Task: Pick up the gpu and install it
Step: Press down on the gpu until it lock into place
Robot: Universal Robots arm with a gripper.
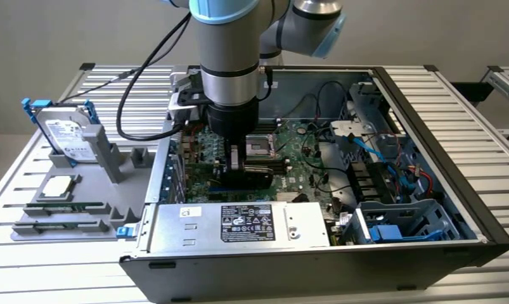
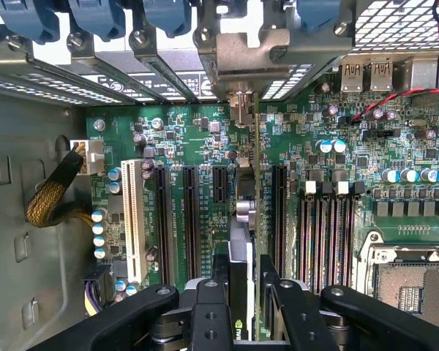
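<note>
In the exterior view the tool (image 1: 239,159) reaches down into the open case (image 1: 457,190), over the motherboard (image 1: 296,158). It grasps the gpu (image 1: 237,166), which stands on edge between its fingers.

In the wrist view the tool (image 2: 244,292) is clenched on the gpu (image 2: 243,241), edge-on above the slots (image 2: 190,219). Part of the NVIDIA name is readable on the card.

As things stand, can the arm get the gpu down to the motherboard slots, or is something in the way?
Probably yes. The gripper holds the gpu edge-on, already low inside the open computer case, above the motherboard among the long black slots. No cable crosses under it; the braided cable lies off to one side.
</note>
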